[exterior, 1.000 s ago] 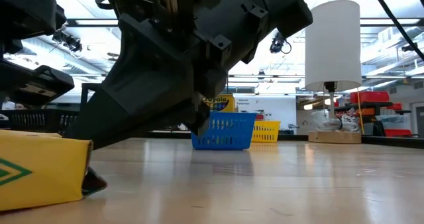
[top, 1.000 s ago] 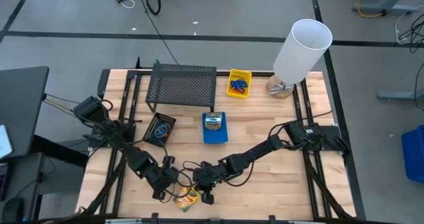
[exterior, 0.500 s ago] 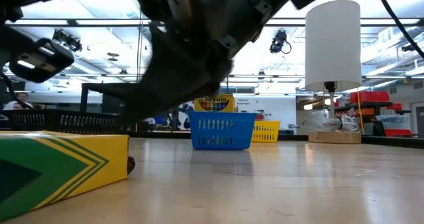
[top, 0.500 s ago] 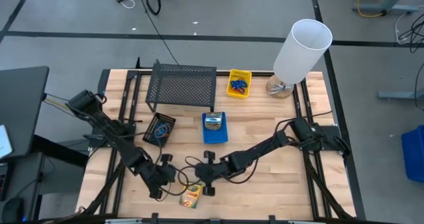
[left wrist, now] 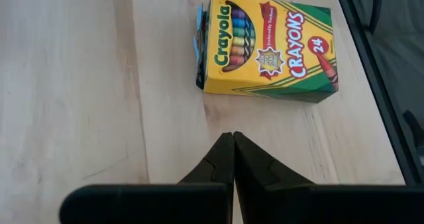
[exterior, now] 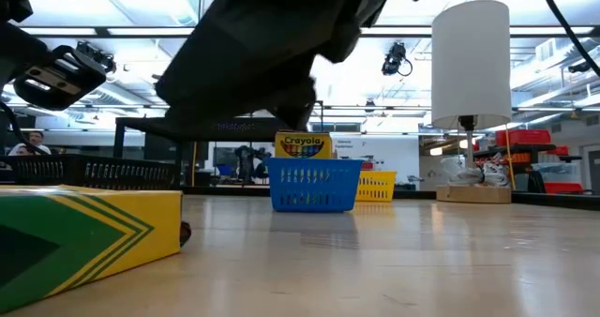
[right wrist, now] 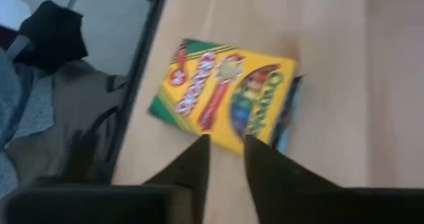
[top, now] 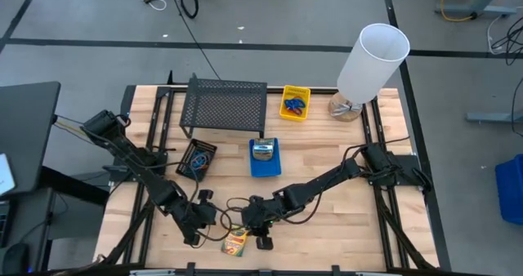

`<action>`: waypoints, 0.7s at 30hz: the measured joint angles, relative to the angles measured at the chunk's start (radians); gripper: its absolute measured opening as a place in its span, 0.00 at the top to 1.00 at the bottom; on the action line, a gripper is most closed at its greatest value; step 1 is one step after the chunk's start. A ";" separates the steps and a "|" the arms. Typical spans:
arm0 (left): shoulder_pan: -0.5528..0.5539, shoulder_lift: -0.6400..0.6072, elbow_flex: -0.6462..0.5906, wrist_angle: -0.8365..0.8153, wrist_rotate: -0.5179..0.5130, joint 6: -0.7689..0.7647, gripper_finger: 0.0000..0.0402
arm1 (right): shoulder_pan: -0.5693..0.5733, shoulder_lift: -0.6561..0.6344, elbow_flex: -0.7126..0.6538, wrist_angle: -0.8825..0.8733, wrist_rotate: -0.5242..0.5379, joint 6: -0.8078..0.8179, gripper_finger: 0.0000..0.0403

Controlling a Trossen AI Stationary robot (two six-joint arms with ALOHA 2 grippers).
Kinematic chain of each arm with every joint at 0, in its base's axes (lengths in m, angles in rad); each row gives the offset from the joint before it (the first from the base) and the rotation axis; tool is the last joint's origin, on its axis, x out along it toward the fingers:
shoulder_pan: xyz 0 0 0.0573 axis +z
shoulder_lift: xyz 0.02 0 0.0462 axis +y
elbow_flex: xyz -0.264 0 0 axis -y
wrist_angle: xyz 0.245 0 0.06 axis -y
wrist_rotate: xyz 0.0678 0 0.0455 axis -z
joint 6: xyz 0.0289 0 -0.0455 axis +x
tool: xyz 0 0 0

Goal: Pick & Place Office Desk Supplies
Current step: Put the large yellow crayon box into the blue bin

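Crayon box [top: 235,242] lies flat — right claw [top: 263,242] slightly parted beside it, left claw [top: 198,232] closed

Crayon box [top: 234,241] flat at table's [top: 343,219] front edge, between both grippers.

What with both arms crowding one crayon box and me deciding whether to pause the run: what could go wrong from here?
1. The crayon box lies close to the front edge of the table; a nudge might push it off.
2. The left hand, shut, and the right hand, slightly open, both point at that box from close by, so they could collide.
3. A blue thing peeks out from under the box and might upset a grasp.
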 joint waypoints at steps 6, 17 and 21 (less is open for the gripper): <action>0.000 0.000 0.000 0.001 -0.003 0.012 0.99 | -0.030 0.026 0.001 0.021 0.001 0.024 0.53; 0.000 0.000 0.000 -0.012 -0.039 0.036 0.99 | -0.039 0.090 0.000 0.102 -0.014 0.050 0.53; 0.000 0.000 0.000 -0.014 -0.057 0.050 0.99 | -0.033 0.113 0.001 0.128 -0.007 0.055 0.55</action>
